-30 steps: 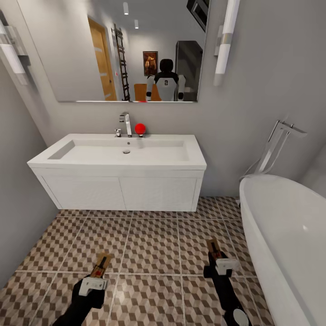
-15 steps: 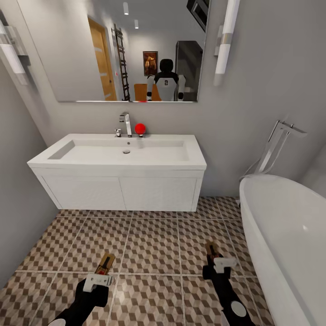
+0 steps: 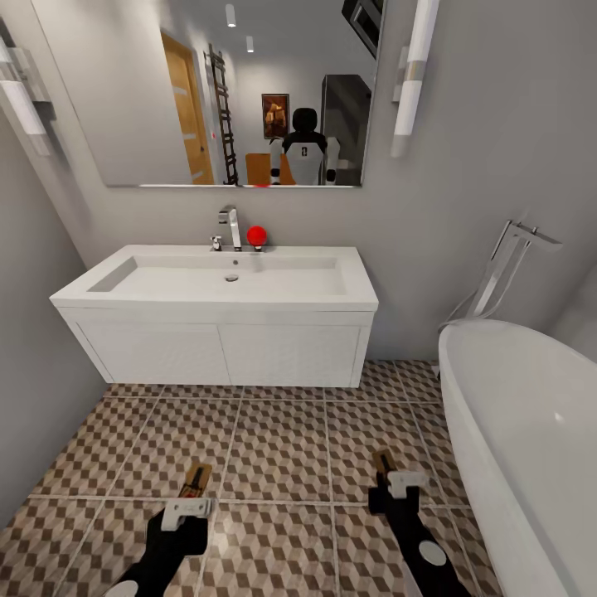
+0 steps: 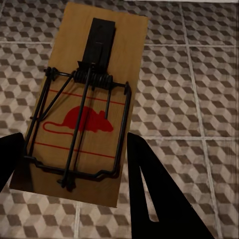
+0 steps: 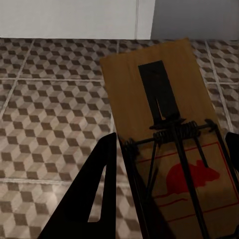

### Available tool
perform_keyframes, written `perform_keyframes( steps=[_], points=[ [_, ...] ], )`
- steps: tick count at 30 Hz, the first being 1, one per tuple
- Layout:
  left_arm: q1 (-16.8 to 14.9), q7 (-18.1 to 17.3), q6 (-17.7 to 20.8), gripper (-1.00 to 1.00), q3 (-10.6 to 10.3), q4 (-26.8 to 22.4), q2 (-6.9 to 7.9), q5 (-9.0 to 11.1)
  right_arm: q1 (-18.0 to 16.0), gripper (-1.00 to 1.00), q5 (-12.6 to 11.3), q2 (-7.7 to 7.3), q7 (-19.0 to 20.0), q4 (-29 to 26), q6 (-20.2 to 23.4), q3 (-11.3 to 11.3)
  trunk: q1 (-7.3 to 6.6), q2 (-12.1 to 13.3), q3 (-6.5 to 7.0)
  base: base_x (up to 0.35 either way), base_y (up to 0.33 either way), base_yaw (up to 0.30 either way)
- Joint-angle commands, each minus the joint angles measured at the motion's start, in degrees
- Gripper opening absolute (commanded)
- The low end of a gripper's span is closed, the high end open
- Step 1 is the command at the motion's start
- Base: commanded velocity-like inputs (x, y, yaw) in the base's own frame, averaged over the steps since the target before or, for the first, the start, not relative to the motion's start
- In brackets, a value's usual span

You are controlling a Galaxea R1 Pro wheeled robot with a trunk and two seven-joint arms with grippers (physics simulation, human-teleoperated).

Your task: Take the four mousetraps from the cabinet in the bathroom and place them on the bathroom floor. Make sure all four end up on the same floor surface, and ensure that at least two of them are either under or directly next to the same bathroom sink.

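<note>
Cube-tiled bathroom floor (image 4: 199, 74) — tan, red-marked mousetraps (image 4: 89, 104)

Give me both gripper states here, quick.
Left gripper: shut on a mousetrap, above the bathroom floor.
Right gripper: shut on another mousetrap.
</note>
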Motion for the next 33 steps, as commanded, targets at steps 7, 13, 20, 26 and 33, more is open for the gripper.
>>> perform_keyframes(
  steps=[7, 13, 20, 26, 33],
  points=[
    [-0.2, 0.57, 0.06, -1.0, -0.17, -0.02, -0.67, 0.35, -0.02, -1.0, -0.25, -0.01, -0.14, -0.91, 0.23, 0.12, 0.0, -0.02, -0.04, 0.0, 0.0, 0.0],
    [-0.22, 0.53, -0.01, -1.0, -0.13, -0.01, -0.61, 0.32, -0.02, -1.0, -0.25, -0.01, -0.1, -1.87, 0.05, 0.19, 0.0, -0.02, -0.04, 0.0, 0.0, 0.0],
    [-0.22, 0.47, -0.04, -1.0, 0.49, -0.01, -0.49, 0.34, -0.02, -1.0, -0.71, -0.11, 1.64, -2.74, 0.1, 0.16, 0.0, -0.02, -0.04, 0.0, 0.0, 0.0],
    [-0.22, 0.46, -0.05, -1.0, 0.67, -0.01, -0.47, 0.34, -0.02, -1.0, -8.74, -0.51, 11.54, -2.87, 2.02, -0.04, 0.0, -0.02, -0.04, 0.0, 0.0, 0.0],
    [-0.22, 0.48, -0.08, -1.0, 0.68, -0.01, -0.47, 0.32, -0.02, -1.0, -10.53, -0.65, 12.66, -2.85, 4.3, -0.12, 0.0, -0.02, -0.04, 0.0, 0.0, 0.0]
  ],
)
